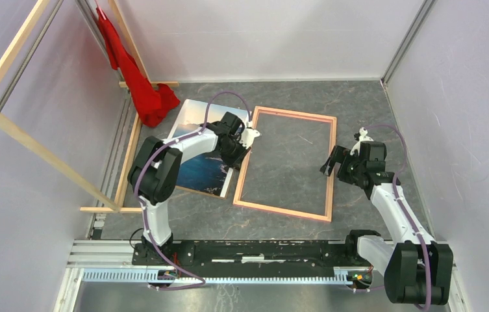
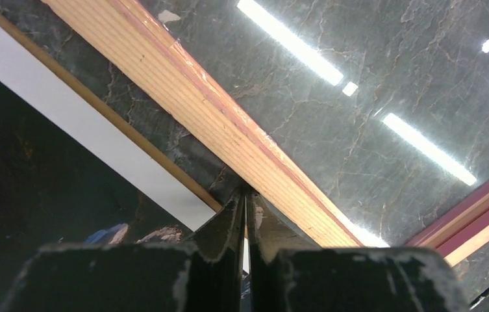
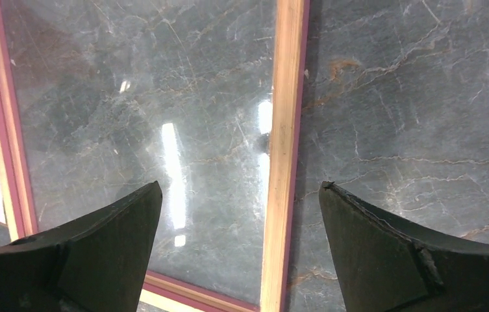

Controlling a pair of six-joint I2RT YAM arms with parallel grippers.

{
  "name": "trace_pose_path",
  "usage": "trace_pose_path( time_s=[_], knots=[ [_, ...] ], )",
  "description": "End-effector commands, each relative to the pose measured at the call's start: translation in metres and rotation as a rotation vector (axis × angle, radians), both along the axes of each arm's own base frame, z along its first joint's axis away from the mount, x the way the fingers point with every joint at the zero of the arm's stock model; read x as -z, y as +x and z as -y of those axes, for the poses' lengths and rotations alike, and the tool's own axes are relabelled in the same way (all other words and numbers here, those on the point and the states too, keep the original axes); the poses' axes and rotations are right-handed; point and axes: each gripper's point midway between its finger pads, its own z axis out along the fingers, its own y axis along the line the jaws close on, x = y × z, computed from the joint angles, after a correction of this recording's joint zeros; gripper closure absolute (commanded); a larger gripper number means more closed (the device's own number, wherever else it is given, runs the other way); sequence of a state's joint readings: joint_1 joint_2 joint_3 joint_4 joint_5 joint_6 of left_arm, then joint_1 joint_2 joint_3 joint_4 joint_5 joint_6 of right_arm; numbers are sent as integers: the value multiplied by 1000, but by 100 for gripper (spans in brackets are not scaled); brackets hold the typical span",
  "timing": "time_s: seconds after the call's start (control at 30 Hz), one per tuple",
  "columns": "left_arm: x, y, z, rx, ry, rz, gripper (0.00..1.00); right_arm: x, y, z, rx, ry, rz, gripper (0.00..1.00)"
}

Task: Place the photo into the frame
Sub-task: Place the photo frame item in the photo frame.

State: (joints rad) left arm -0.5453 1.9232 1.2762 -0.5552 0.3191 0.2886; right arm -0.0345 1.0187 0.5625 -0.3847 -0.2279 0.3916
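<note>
Two grippers, one frame, one photo, one cloth. The frame (image 1: 281, 212), a thin-railed rectangle of pale wood with a pink edge, lies flat mid-table. Its opening shows only the glossy, grey-veined tabletop (image 1: 358, 104). The photo (image 1: 197, 177), a flat print of blue sea and mountains with a white border, lies picture-side up just left of the frame and outside it, partly under the left arm. The left gripper (image 1: 241, 158) is closed, fingers pressed together, with its tips at the frame's left rail. Whether they pinch the print's edge cannot be told. The right gripper (image 1: 328, 166) is spread wide, holding nothing, above the frame's right rail. One red cloth (image 1: 139, 84) hangs crumpled at the back left corner.
</note>
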Motion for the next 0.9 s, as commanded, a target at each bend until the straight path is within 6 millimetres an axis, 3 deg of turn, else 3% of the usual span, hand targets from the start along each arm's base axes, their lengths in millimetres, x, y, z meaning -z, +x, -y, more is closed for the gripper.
trace_pose_path(
  time_s=[0.0, 0.37, 0.6, 0.67, 0.77, 0.83, 0.87],
  knots=[
    [-1, -3, 22, 44, -34, -14, 90, -36, 20, 2, 4, -15, 102, 2],
    [-9, 8, 60, 87, -62, 24, 91, -44, 21, 0, -2, 11, 123, 2],
    [-29, 64, 53, -31, -7, 168, 92, -61, 26, -7, -9, 50, 188, 2],
    [-45, 82, 43, -81, -10, 194, 91, -69, 29, -15, -21, 82, 222, 2],
    [-75, 109, 11, -166, 1, 263, 84, -79, 36, -34, -67, 68, 245, 2],
    [-95, 125, -23, -233, 9, 297, 68, -86, 42, -56, -105, 88, 262, 2],
    [-103, 131, -41, -271, 11, 304, 54, -91, 46, -70, -131, 104, 277, 2]
  ],
)
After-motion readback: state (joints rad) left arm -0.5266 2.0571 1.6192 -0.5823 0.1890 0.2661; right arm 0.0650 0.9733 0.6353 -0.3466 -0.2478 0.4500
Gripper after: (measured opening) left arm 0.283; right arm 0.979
